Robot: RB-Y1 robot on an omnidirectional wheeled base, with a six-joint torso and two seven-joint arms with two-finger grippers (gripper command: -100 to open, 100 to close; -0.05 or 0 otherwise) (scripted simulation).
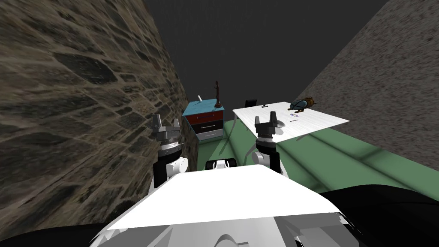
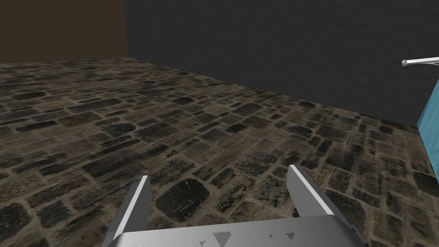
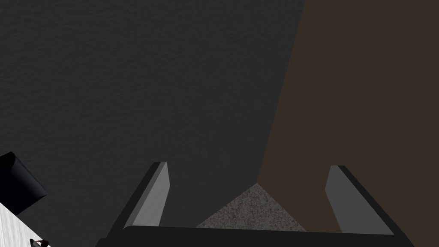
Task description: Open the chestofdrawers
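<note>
Green floor [image 1: 343, 158] bears blue chest [image 1: 206, 121], white table [image 1: 319, 120].

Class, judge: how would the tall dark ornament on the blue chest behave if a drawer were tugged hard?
The ornament is tall and thin on a small base, so it probably tips easily. It stands near a top corner of the chest, so it might fall off.

The stone wall [image 1: 77, 98] looks rough and matt. The chest of drawers [image 1: 208, 122] has smooth, flat-coloured faces, and the white tabletop [image 1: 317, 118] shows faint streaky grain.
</note>
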